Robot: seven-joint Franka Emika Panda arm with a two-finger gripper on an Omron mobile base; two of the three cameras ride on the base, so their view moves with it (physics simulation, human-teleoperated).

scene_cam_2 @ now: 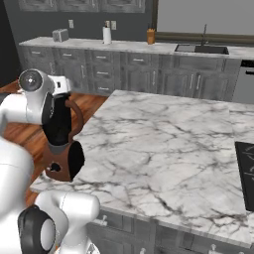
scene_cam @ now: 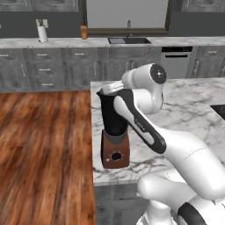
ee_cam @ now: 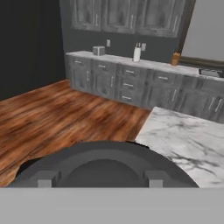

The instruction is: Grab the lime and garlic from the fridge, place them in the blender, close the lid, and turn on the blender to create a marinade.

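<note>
Claw (ee_cam: pixel 98 183) low over round dark grey lid (ee_cam: pixel 103 164), width cannot tell; lid-closing step — next, seat lid on tall black blender (scene_cam: pixel 114 132) jug.

A: The kitchen is lit evenly and softly, with the window (scene_cam: pixel 126 13) a dull grey and no hard glare on the marble island top (scene_cam_2: pixel 163 144).

B: Shadows are faint; the blender (scene_cam: pixel 114 132) jug reads nearly solid black with little detail. All three pictures are low in resolution and slightly soft, and the dark lid (ee_cam: pixel 105 168) close to the hand camera looks smooth and featureless
</note>
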